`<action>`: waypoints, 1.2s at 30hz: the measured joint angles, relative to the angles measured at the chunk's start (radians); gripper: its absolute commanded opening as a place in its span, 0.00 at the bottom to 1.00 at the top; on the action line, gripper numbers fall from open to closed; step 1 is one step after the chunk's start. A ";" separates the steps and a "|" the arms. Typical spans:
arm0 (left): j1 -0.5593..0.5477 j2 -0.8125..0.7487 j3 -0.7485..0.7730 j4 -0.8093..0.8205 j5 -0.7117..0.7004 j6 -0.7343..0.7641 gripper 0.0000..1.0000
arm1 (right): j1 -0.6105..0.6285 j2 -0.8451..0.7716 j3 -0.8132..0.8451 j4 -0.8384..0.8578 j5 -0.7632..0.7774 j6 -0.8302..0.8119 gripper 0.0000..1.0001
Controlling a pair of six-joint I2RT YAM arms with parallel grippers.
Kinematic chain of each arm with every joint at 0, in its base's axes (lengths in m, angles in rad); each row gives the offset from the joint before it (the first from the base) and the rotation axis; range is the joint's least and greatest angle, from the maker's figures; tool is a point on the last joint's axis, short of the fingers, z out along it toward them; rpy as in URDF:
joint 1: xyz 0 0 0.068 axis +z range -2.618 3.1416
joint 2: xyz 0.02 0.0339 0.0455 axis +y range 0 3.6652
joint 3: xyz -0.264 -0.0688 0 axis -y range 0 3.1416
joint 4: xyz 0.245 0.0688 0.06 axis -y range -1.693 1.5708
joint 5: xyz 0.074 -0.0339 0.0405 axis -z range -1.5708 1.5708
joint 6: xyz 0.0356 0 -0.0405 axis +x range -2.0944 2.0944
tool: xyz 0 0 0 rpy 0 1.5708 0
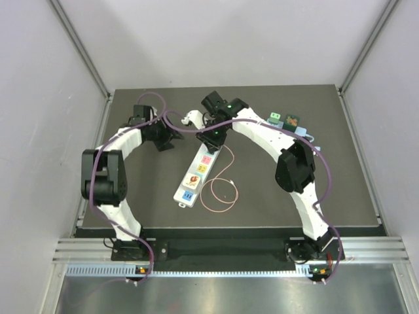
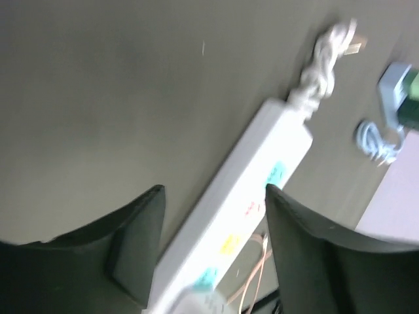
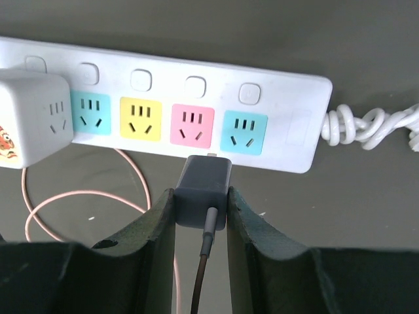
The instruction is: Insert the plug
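Note:
A white power strip [image 3: 177, 104] with blue, yellow, pink and blue sockets lies on the dark table; it also shows in the top view [image 1: 200, 169] and the left wrist view [image 2: 242, 216]. My right gripper [image 3: 201, 196] is shut on a grey plug adapter [image 3: 203, 190] with a brown cable, held just above the strip's near edge, between the pink and right blue sockets. A white cube adapter [image 3: 29, 118] sits in the strip's left end. My left gripper [image 2: 213, 196] is open and empty, beside the strip's far end [image 1: 163, 134].
The strip's coiled white cord [image 3: 370, 127] trails to the right. A thin pink cable loop [image 1: 219, 193] lies beside the strip. A small blue and green adapter with other small parts [image 1: 288, 123] lies at the back right. Grey walls enclose the table.

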 measured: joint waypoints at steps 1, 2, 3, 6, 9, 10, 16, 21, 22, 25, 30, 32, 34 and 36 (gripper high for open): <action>-0.002 -0.032 -0.021 -0.021 -0.010 0.014 0.76 | -0.003 0.003 0.000 -0.006 0.000 0.000 0.00; -0.003 -0.061 -0.035 -0.051 -0.018 0.031 0.78 | -0.005 0.004 0.000 -0.012 -0.001 0.000 0.00; -0.005 -0.085 -0.045 -0.076 -0.028 0.039 0.79 | -0.006 0.005 0.003 -0.013 -0.003 0.000 0.00; -0.005 -0.140 -0.069 -0.136 -0.080 0.074 0.79 | -0.009 0.015 0.027 -0.021 -0.004 -0.001 0.00; 0.002 -0.177 -0.084 -0.186 -0.128 0.092 0.80 | -0.012 0.039 0.062 -0.023 -0.004 -0.007 0.00; 0.005 -0.188 -0.091 -0.192 -0.142 0.093 0.80 | -0.013 0.047 0.069 -0.023 -0.003 -0.012 0.00; 0.131 -0.322 -0.256 -0.170 -0.156 0.056 0.79 | -0.021 0.098 0.089 -0.029 0.003 -0.050 0.00; 0.233 -0.349 -0.329 -0.145 -0.143 0.028 0.79 | -0.025 0.119 0.102 -0.027 0.002 -0.073 0.00; 0.233 -0.351 -0.335 -0.138 -0.140 0.028 0.79 | -0.025 0.119 0.101 -0.026 -0.002 -0.082 0.00; 0.230 -0.362 -0.352 -0.117 -0.130 0.026 0.79 | -0.025 0.119 0.102 -0.024 -0.013 -0.096 0.00; 0.229 -0.389 -0.356 -0.100 -0.125 0.026 0.78 | -0.021 0.119 0.095 -0.023 -0.028 -0.128 0.00; 0.229 -0.398 -0.356 -0.092 -0.125 0.026 0.78 | -0.017 0.108 0.062 -0.011 -0.034 -0.141 0.00; 0.229 -0.402 -0.356 -0.088 -0.125 0.026 0.78 | -0.013 0.104 0.038 -0.013 -0.039 -0.150 0.00; 0.229 -0.403 -0.356 -0.085 -0.126 0.026 0.78 | -0.008 0.099 0.035 -0.012 -0.042 -0.157 0.00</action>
